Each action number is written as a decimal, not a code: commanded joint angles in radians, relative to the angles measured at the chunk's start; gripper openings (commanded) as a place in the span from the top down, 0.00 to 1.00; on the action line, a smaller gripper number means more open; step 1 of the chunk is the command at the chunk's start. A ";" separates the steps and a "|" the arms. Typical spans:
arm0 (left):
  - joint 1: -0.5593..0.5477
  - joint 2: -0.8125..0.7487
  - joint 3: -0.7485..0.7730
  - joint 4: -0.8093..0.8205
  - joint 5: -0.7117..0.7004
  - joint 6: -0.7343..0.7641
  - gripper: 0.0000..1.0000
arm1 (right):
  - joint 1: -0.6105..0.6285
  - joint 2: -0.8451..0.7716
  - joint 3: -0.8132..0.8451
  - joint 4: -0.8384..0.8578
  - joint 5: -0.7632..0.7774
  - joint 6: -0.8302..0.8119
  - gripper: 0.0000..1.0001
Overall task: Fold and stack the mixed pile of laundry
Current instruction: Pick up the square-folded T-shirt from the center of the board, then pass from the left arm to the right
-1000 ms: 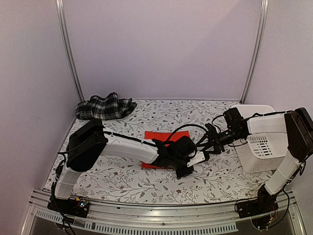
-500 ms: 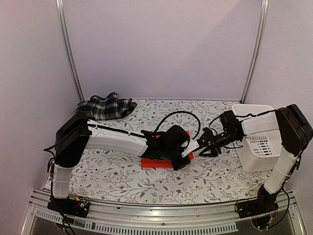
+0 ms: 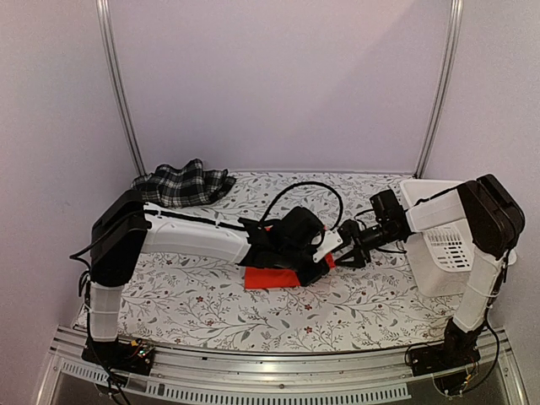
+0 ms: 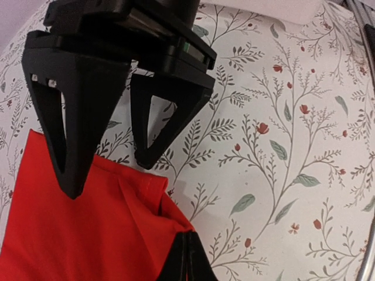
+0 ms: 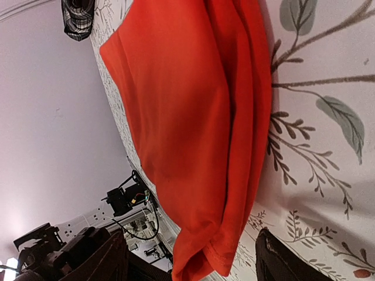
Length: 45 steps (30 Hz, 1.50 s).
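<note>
Top external: floral table cover [image 3: 211,295], lilac walls [image 3: 278,84], alu posts [image 3: 118,84]. Red shirt [image 3: 270,277] folded mid-table; plaid garment [image 3: 181,186] in back-L corner, white basket [image 3: 447,253] at R edge. L gripper [image 4: 187,257] fingers pinch shirt corner; R gripper [image 4: 108,175] fingers spread over shirt edge.

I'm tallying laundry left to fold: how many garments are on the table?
2. The plaid garment lies crumpled at the far left corner; the red shirt lies folded mid-table, partly under the left arm. More could hide in the white basket, whose inside I cannot see.
</note>
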<state>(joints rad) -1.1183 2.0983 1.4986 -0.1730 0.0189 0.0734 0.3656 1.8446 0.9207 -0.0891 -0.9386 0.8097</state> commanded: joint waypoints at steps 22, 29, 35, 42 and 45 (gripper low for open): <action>0.015 -0.119 -0.066 0.071 0.051 -0.023 1.00 | 0.053 0.233 0.227 0.030 0.041 0.146 0.41; 0.014 -0.119 -0.088 0.073 0.079 -0.021 1.00 | 0.053 0.314 0.314 0.036 0.043 0.171 0.49; 0.013 -0.135 -0.108 0.092 0.068 -0.021 1.00 | 0.052 0.376 0.322 0.052 0.051 0.171 0.65; 0.019 -0.184 -0.153 0.110 -0.012 -0.098 0.56 | 0.054 0.354 0.413 -0.082 0.112 0.035 1.00; 0.034 -0.267 -0.234 0.148 -0.092 -0.174 0.28 | 0.053 0.300 0.489 -0.176 0.157 -0.061 1.00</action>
<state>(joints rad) -1.1122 1.9514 1.3380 -0.0883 0.0231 0.0048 0.4145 2.1944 1.3102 -0.1307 -0.8688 0.8856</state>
